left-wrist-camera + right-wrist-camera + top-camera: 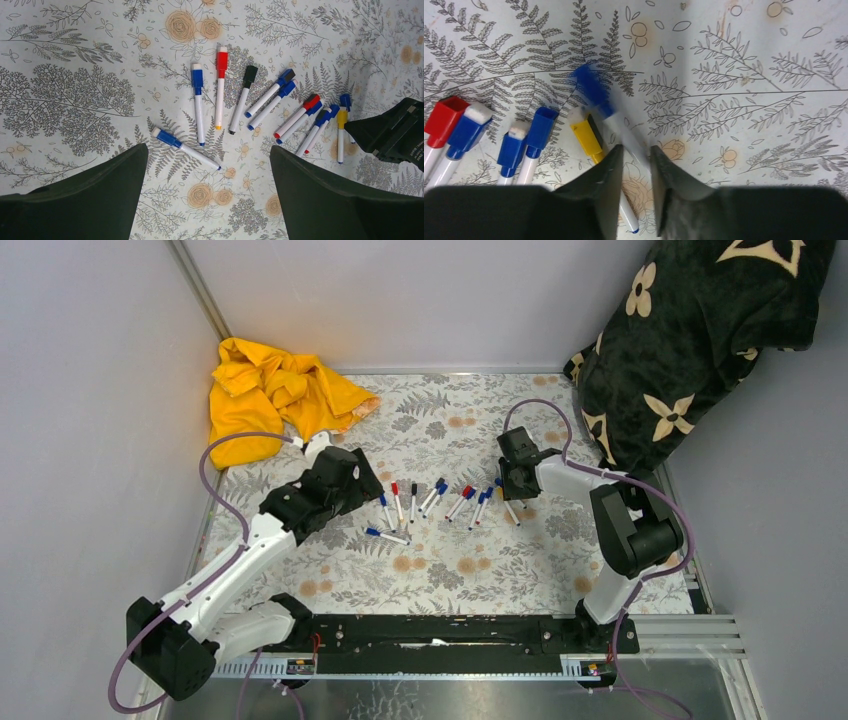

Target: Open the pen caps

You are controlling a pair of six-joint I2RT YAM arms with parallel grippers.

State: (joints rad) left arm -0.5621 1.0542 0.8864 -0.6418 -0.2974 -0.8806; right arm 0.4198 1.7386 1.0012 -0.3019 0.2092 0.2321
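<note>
Several white-barrelled pens (440, 502) lie in a loose row on the floral mat, all with their pen caps on: blue (197, 78), red (222, 59), black (249, 75) and one yellow (585, 135). My right gripper (636, 150) is down at the row's right end (515, 498). Its jaws are narrowed but still apart, on either side of the barrel of a blurred blue-capped pen (591, 87). The yellow-capped pen's barrel runs under its left finger (599, 185). My left gripper (207, 150) hovers wide open and holding nothing over the row's left end (372, 485), just short of a lone blue-capped pen (185, 148).
A crumpled yellow cloth (270, 390) lies at the mat's back left corner. A black bag with a tan flower print (700, 340) leans at the back right. Grey walls close in the sides and back.
</note>
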